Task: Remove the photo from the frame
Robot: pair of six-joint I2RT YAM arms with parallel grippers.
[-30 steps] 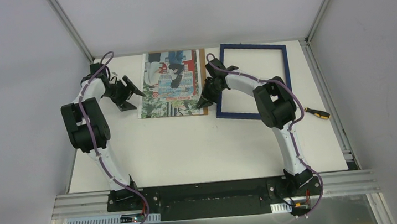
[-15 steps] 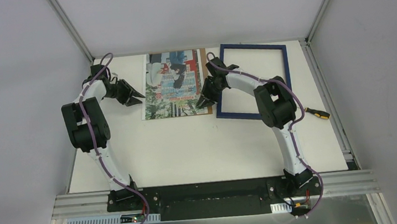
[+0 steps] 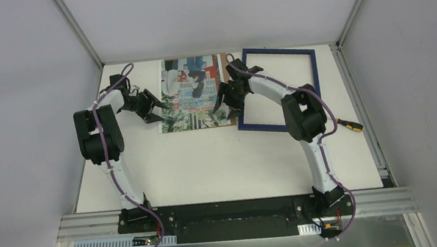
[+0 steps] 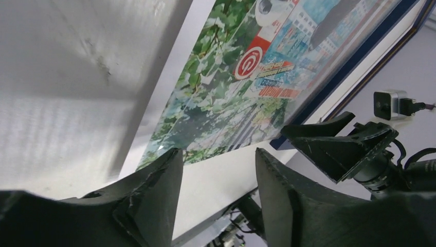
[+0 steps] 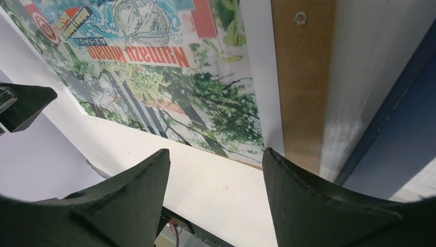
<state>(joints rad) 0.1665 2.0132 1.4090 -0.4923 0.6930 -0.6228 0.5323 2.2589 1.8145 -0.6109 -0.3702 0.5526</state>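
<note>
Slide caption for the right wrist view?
Right gripper, fingers open, hovers at the photo edge; brown backing board and blue frame alongside.

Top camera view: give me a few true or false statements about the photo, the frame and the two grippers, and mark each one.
1. The photo lies outside the frame. True.
2. Seen from above, the frame lies to the left of the photo. False: it lies to the photo's right.
3. The left gripper and the right gripper are both open. True.
4. A screwdriver lies on the photo. False: the screwdriver lies to the right of the frame, apart from the photo.
5. A strip of brown board shows along the photo's edge on the frame side. True.
</note>
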